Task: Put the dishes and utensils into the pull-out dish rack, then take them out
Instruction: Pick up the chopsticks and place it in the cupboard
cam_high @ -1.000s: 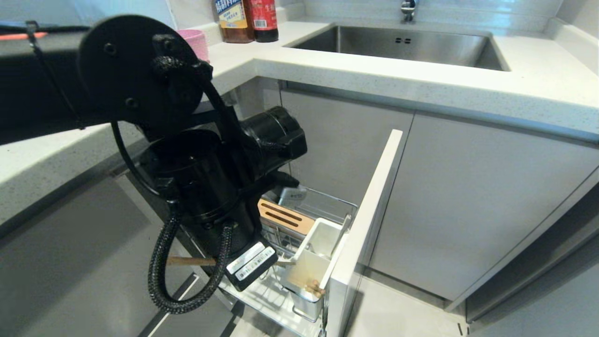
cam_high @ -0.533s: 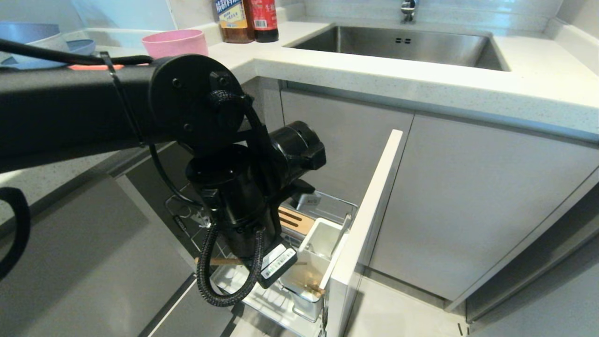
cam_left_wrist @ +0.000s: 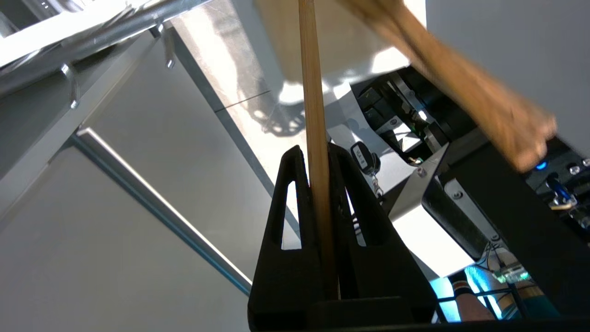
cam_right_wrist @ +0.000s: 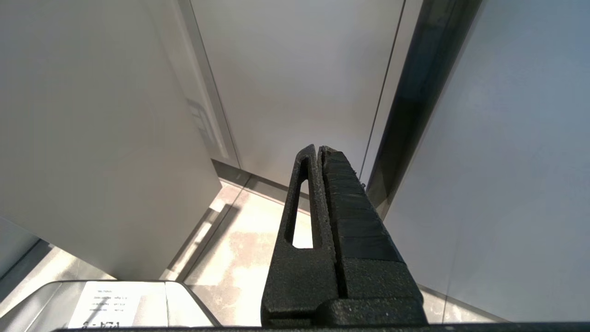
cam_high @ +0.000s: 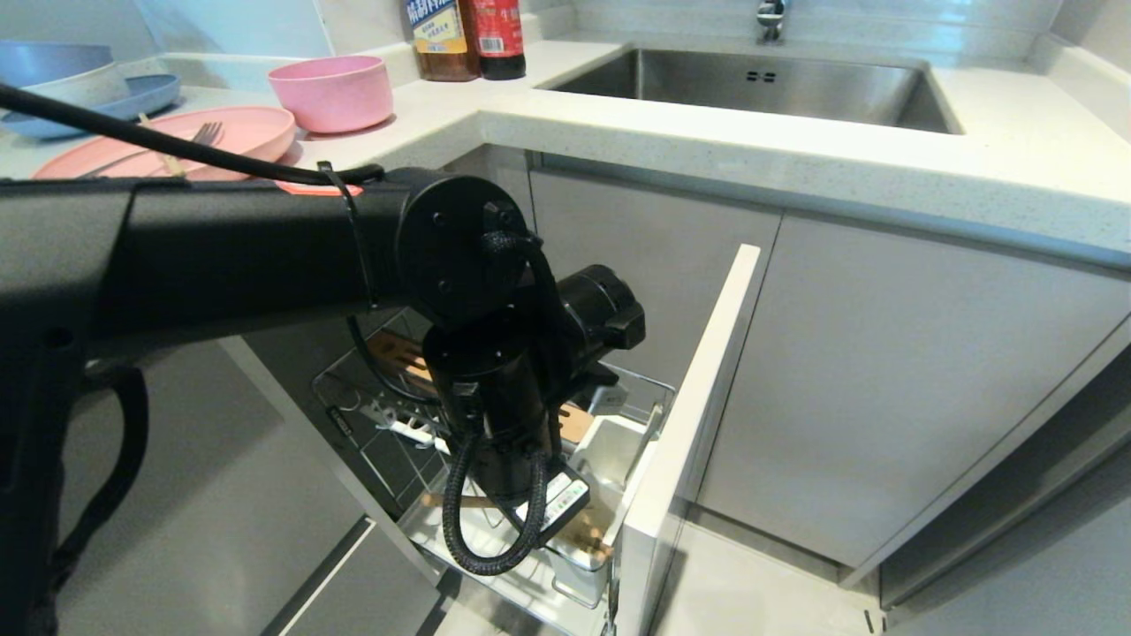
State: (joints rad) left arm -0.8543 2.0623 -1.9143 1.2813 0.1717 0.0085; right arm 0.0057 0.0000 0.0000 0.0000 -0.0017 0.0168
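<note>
My left gripper [cam_left_wrist: 313, 152] is shut on one wooden chopstick [cam_left_wrist: 314, 83], which runs on toward the white utensil cup [cam_high: 610, 459] of the pull-out dish rack [cam_high: 353, 393]. In the head view the black wrist [cam_high: 504, 424] hides the fingers, and the chopstick's free end [cam_high: 439, 501] pokes out beside it. A second wooden stick [cam_left_wrist: 461, 83] crosses the left wrist view, blurred. On the counter stand the pink bowl [cam_high: 334, 88] and the pink plate [cam_high: 177, 137], with the silver fork [cam_high: 205, 134] lying on the plate. My right gripper [cam_right_wrist: 318, 150] is shut and empty, parked low by the cabinet fronts.
The rack's pale front panel [cam_high: 698, 415] stands out from the cabinets right of the cup. A slotted wooden strip [cam_high: 402, 353] lies in the basket. A blue plate with stacked bowls [cam_high: 79, 84], two bottles [cam_high: 464, 35] and the sink [cam_high: 751, 84] are on the counter.
My left arm has swung down and to the right over the rack, carrying the chopstick toward the utensil cup. The pink bowl and plate on the counter now show behind it.
</note>
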